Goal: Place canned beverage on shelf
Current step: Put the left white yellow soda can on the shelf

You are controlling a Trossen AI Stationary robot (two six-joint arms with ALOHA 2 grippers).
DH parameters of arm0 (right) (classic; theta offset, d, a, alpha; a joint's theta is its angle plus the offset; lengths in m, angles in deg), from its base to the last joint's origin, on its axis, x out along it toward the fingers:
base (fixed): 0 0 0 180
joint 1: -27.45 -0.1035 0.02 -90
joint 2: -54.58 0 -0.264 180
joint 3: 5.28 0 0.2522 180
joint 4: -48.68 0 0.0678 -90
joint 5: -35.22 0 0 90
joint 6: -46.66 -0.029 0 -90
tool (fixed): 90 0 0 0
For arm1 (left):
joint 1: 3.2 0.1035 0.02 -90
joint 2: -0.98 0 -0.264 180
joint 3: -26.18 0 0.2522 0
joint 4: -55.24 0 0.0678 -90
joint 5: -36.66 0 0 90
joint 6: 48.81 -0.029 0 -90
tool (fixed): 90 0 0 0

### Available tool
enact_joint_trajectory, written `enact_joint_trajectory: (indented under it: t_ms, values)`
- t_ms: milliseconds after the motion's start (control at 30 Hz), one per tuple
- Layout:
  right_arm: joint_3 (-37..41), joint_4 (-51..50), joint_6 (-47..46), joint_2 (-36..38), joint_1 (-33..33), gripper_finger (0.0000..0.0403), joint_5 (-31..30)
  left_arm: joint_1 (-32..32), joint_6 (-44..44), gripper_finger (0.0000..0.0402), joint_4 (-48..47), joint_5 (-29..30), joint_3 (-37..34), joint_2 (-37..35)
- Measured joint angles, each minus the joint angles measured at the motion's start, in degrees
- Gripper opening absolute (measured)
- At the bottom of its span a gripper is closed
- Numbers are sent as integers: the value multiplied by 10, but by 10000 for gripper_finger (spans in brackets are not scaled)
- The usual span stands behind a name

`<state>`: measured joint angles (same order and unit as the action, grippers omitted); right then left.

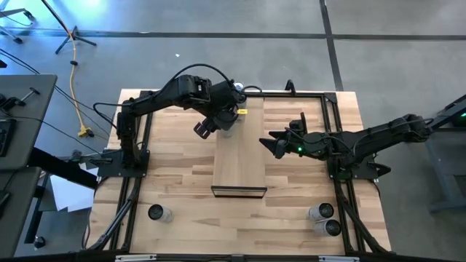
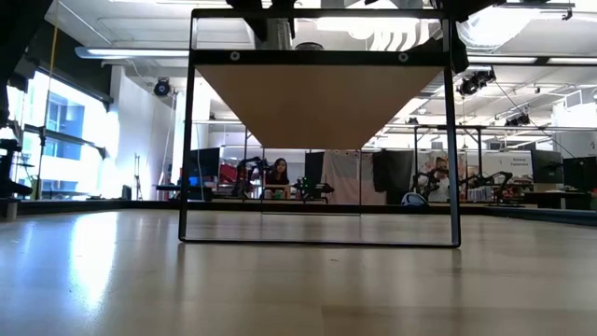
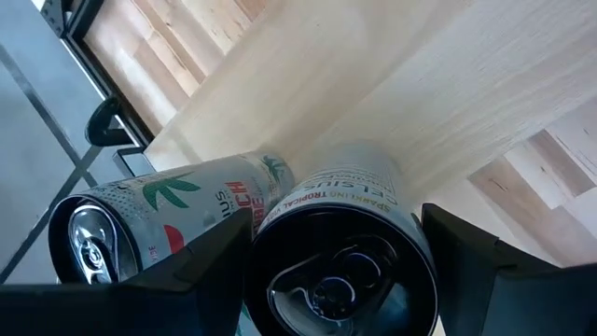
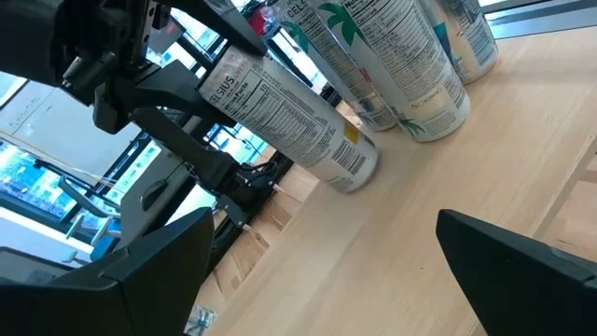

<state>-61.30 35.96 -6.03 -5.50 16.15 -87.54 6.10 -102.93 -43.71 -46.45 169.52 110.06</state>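
1. The shelf (image 1: 240, 156) is a long, narrow board of smooth pale wood on a thin black metal frame, standing mid-table on the butcher-block tabletop (image 1: 175, 182).
2. The left gripper (image 1: 222, 120) is over the shelf's far end, its dark fingers (image 3: 187, 271) clamped around a slim cylindrical aluminium can (image 4: 289, 117), white with a printed label, its base just above the wood.
3. Other white cans (image 4: 401, 65) stand on the shelf just beside it.
4. The right gripper (image 1: 275, 143) waits beside the shelf, jaws spread wide, holding nothing.
5. Three more cans (image 1: 320, 218) stand at the tabletop's near edge.
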Motion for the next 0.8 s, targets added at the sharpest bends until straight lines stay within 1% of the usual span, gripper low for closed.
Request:
enact_joint_trajectory:
  t_ms: [200,500,800]
  values:
    - [0,0,0,0,0,397,0,-4,0,237,1,1,0,0]
    - [0,0,0,0,0,397,4,-8,0,271,1,1,0,0]
    - [0,0,0,0,0,397,15,-8,-1,286,12,2,0,0]
